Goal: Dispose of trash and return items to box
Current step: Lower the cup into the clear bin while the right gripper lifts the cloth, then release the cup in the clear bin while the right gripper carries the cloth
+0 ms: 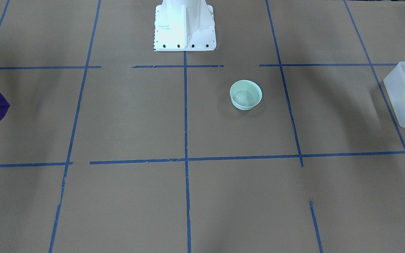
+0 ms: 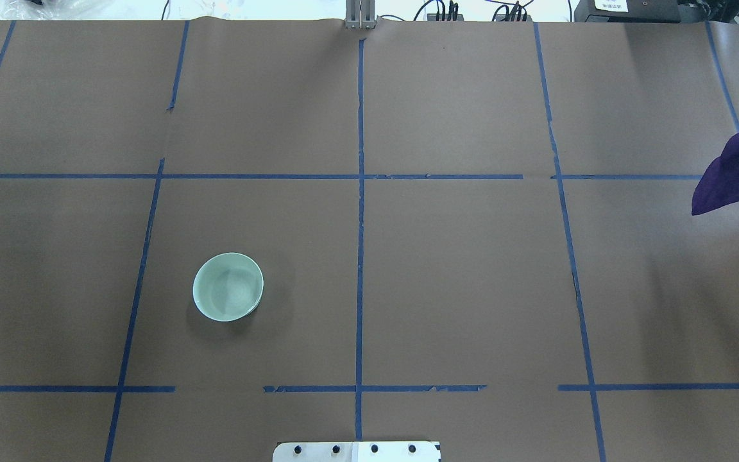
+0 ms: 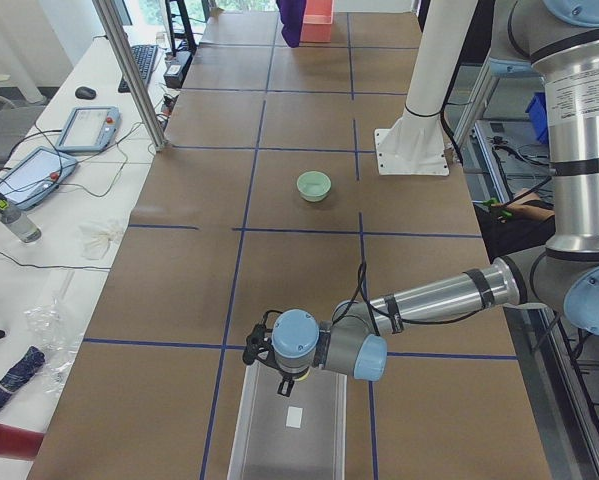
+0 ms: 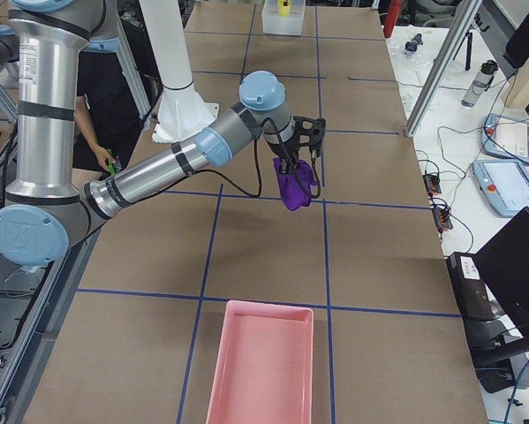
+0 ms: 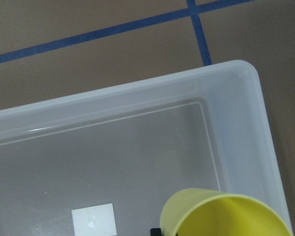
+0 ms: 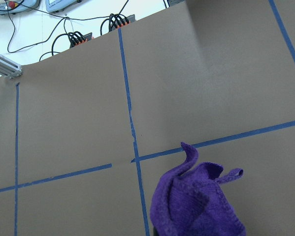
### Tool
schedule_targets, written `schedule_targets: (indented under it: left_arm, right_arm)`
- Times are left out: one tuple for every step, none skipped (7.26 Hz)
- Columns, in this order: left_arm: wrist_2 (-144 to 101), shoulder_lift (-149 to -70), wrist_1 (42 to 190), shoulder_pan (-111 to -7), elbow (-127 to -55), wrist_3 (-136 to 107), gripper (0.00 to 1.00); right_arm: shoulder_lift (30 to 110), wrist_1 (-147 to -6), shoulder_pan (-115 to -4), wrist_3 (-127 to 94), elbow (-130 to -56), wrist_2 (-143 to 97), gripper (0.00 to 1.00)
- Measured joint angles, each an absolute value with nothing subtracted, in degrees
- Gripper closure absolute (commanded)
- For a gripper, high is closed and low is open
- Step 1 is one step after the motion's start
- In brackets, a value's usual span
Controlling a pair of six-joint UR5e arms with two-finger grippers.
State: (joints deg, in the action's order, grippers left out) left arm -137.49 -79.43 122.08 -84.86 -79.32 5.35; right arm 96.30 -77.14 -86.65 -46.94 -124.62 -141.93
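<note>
Wide open room out there: the brown surface (image 2: 459, 289) is bare across most of its blue tape (image 2: 360, 192) squares, with only the mint-green bowl (image 2: 228, 287) standing upright on the robot's left half, well away from every edge.

Over at the left end, the left end effector (image 3: 282, 382) hangs above the box (image 5: 137, 93), a frosted, translucent bin with rounded corners, flared walls and a white label (image 5: 94, 220) on its floor. The yellow cup (image 5: 226, 216) sits inside the box's outline, close to a corner wall, mouth tilted and glossy. The fingers are gripping it, but I cannot tell whether it touches the floor.

Far right end, the right end effector (image 4: 298, 163) is raised off the surface with a purple cloth (image 6: 196, 206) dangling beneath it. Its grip is closed on the cloth. The pink tray (image 4: 262, 367) lies near that end's edge.
</note>
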Motion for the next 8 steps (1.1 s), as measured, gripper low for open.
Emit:
schedule_targets:
  left_arm:
    - [-137.5, -79.5, 124.2, -84.2, -78.0, 4.7, 0.90]
    - [-137.4, -79.5, 125.3, -83.8, -77.4, 4.4, 0.49]
    - [-137.4, -79.7, 125.7, -83.6, -77.2, 4.3, 0.20]
    - [-137.4, -79.9, 126.0, -83.5, -77.1, 4.3, 0.20]
    - [-137.3, -80.0, 126.3, -83.4, -77.1, 4.4, 0.20]
    - [-137.3, -79.9, 126.8, -83.4, -77.3, 4.6, 0.20]
    - [-137.2, -79.5, 127.0, -83.5, -78.1, 4.8, 0.01]
    - [-137.1, -78.9, 126.9, -83.7, -80.0, 5.0, 0.01]
  right_arm:
    - [96.4, -77.2, -88.2, -45.7, -124.5, -141.9, 1.00]
    - [96.5, -77.2, -89.6, -44.7, -124.3, -141.9, 1.00]
    - [96.5, -77.2, -91.0, -42.8, -123.6, -141.7, 1.00]
    - [96.5, -77.2, -92.3, -40.5, -122.6, -141.6, 1.00]
    - [96.5, -77.2, -93.2, -39.1, -121.7, -141.5, 1.00]
    - [96.5, -77.2, -93.7, -38.5, -121.2, -141.3, 1.00]
    - [96.4, -77.2, -93.9, -38.2, -120.8, -141.3, 1.00]
    - [96.4, -77.2, -94.2, -37.7, -120.7, -141.2, 1.00]
